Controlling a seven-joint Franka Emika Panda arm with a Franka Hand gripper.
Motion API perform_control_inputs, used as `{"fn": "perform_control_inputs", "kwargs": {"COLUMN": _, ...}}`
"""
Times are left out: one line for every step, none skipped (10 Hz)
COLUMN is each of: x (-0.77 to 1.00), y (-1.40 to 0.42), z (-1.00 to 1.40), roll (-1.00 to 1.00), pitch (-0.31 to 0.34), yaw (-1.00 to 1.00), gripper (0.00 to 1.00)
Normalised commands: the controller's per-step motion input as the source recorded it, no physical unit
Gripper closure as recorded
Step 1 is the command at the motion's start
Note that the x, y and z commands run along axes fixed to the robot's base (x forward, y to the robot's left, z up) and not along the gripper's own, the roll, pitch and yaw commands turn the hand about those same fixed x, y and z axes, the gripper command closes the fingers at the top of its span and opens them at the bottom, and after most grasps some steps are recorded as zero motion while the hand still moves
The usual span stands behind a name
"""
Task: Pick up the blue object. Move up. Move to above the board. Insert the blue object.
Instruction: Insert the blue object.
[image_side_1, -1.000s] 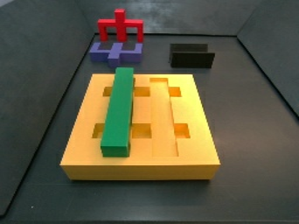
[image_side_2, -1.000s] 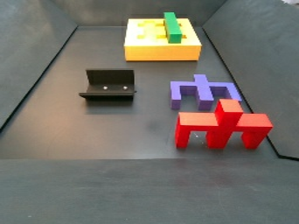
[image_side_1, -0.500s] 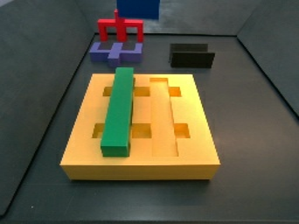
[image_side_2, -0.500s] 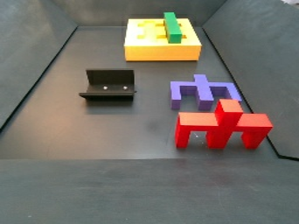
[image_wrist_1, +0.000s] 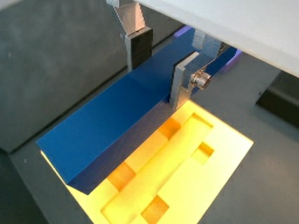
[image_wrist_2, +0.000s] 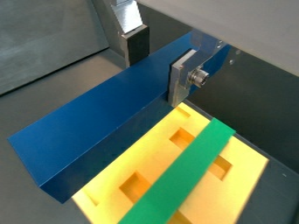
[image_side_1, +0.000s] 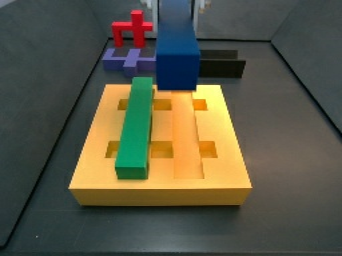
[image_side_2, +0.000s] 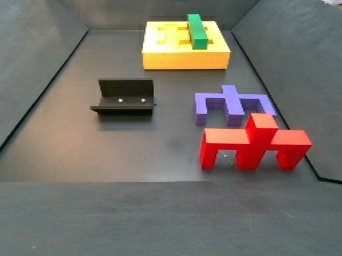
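In a side view the board (image_side_1: 163, 145) fills the lower middle of the frame, a thick yellow slab with grooves and square slots cut in its top. A green bar (image_side_1: 135, 126) lies lengthwise in the groove on its left part, reaching from the near edge almost to the far edge.

Above the far edge of the board, in the upper middle of that frame, the blue object (image_side_1: 178, 58) hangs in the air, seen end-on, clear of the slab. The arm rises out of the top of the frame above it, and the fingers themselves cannot be made out there.

Both wrist views show the hold. The gripper (image_wrist_1: 162, 59) is closed on the blue object (image_wrist_1: 121, 122): 2 flat silver fingers (image_wrist_1: 186, 79) press its long sides near the middle, and the rest of the bar runs out over the yellow board (image_wrist_1: 228, 179). In a wrist view the green bar (image_wrist_2: 184, 176) shows below the blue object (image_wrist_2: 103, 128), seated in the board (image_wrist_2: 121, 200), with the gripper (image_wrist_2: 160, 56) above.

Behind the board, upper left of the side view, sit a purplish notched block (image_side_1: 128, 61) and a red piece (image_side_1: 134, 27); a black fixture (image_side_1: 225, 64) is upper right.
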Motion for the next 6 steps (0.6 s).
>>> {"fn": "perform_control_inputs", "kwargs": {"x": 0.34, "y": -0.28, "z": -0.87, "roll": 0.01, "pitch": -0.196, "yaw": 0.07, "gripper": 1.0}}
{"fn": "perform_control_inputs", "kwargs": {"x": 0.34, "y": -0.27, "z": -0.78, "roll": 0.14, "pitch": -0.166, "yaw": 0.02, "gripper": 1.0}}
{"fn": "perform_control_inputs", "kwargs": {"x": 0.19, "y": -0.25, "z": -0.64, "roll": 0.25, "pitch": -0.163, "yaw": 0.08, "gripper": 1.0}}
{"fn": "perform_control_inputs", "kwargs": {"x": 0.07, "y": -0.18, "z": -0.52, "roll": 0.31, "pitch": -0.18, "yaw": 0.17, "gripper": 1.0}}
{"fn": "perform_control_inputs", "kwargs": {"x": 0.0, "y": -0.13, "z": -0.47, "roll": 0.35, "pitch": -0.164, "yaw": 0.22, "gripper": 1.0}}
{"fn": "perform_control_inputs", "kwargs": {"x": 0.01, "y": 0.07, "z": -0.63, "roll": 0.02, "pitch": -0.06, "yaw": 0.15, "gripper": 1.0}}
